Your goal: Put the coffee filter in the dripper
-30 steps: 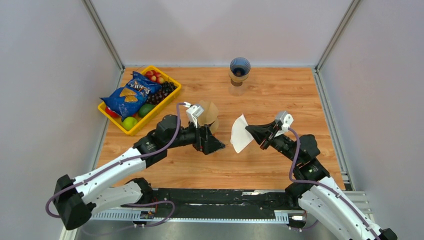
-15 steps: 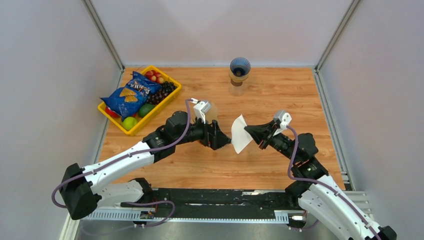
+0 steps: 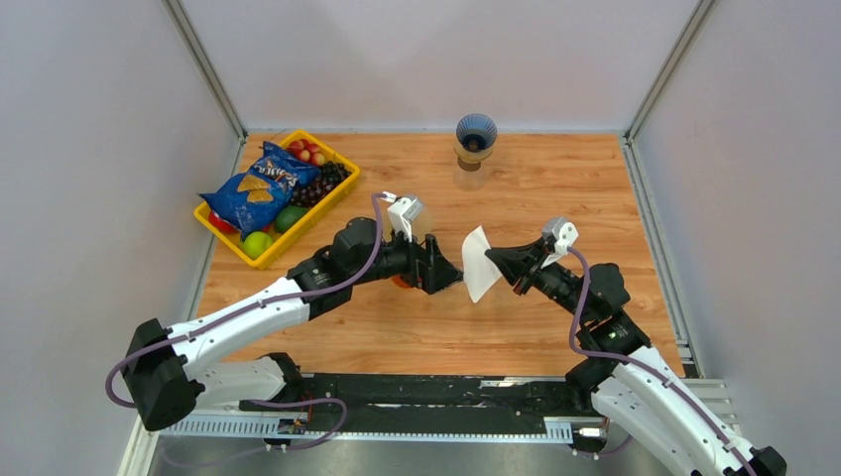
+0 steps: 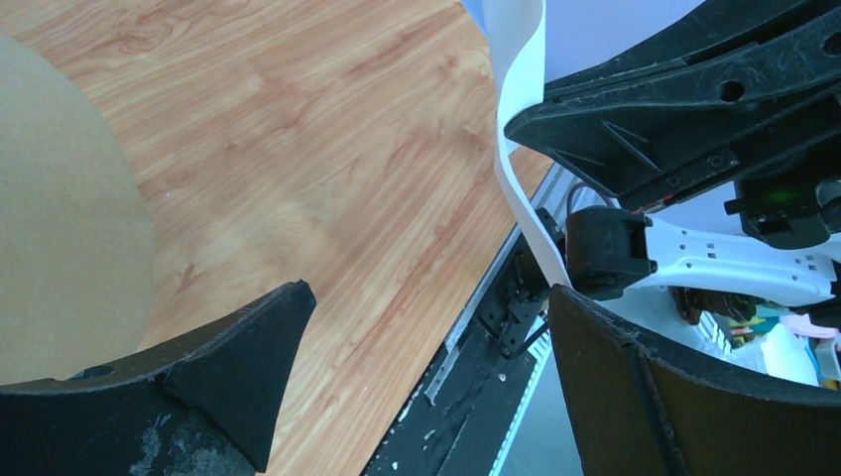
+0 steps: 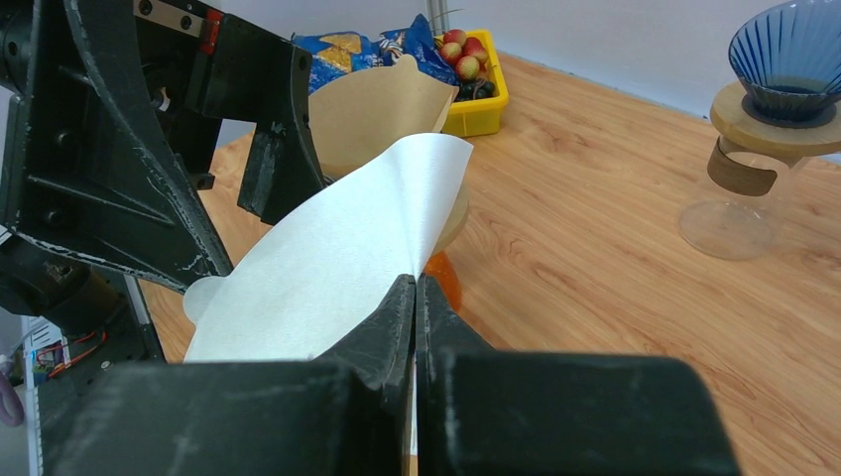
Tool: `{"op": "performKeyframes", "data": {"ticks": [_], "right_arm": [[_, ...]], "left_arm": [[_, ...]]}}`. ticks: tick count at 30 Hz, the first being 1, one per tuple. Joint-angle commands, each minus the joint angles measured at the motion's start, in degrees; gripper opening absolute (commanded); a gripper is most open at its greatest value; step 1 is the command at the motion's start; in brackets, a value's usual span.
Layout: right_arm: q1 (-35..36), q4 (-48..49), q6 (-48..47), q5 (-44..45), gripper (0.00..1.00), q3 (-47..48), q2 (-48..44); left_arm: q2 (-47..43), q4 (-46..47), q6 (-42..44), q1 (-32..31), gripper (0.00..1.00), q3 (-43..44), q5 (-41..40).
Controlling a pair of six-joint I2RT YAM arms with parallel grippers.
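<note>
My right gripper (image 3: pixel 499 261) is shut on a white coffee filter (image 3: pixel 479 263) and holds it above the table's middle; in the right wrist view the filter (image 5: pixel 327 268) fans out from the shut jaws (image 5: pixel 415 290). My left gripper (image 3: pixel 448 273) is open, its tips just left of the filter. In the left wrist view the filter's edge (image 4: pixel 521 129) runs down beside the right finger (image 4: pixel 674 397); nothing lies between the jaws. The blue dripper (image 3: pixel 476 130) sits on a glass carafe (image 3: pixel 468 175) at the back centre, also in the right wrist view (image 5: pixel 788 45).
A stack of brown filters (image 5: pixel 382 104) on an orange holder (image 5: pixel 444 278) stands under my left wrist, also in the left wrist view (image 4: pixel 60 198). A yellow tray (image 3: pixel 238 250) with a chip bag and fruit is at the back left.
My left arm has moved a little right, above the brown filter stack, until its open jaws reach the white filter. My right gripper has barely moved and still holds the filter.
</note>
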Motion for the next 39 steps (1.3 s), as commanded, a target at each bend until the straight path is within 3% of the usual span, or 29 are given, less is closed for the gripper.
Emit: {"op": "performKeyframes", "data": {"ticks": [1, 12, 29, 39], "right_arm": [[-0.01, 1.08, -0.3, 1.62, 0.0, 0.23, -0.36], [-0.01, 0.81, -0.41, 0.95, 0.0, 0.48, -0.2], [-0.02, 0.73, 0.87, -1.76, 0.0, 1.03, -1.58], [0.05, 1.6, 2.76, -3.57, 0.0, 1.13, -0.74]], "left_arm": [[-1.13, 1.73, -0.66, -0.43, 1.0, 2.47, -0.52], [-2.69, 0.5, -0.18, -0.5, 1.0, 2.32, -1.53], [1.76, -4.59, 1.67, -1.09, 1.0, 4.88, -6.54], [3.5, -0.68, 1.32, -1.53, 1.0, 5.62, -3.4]]}}
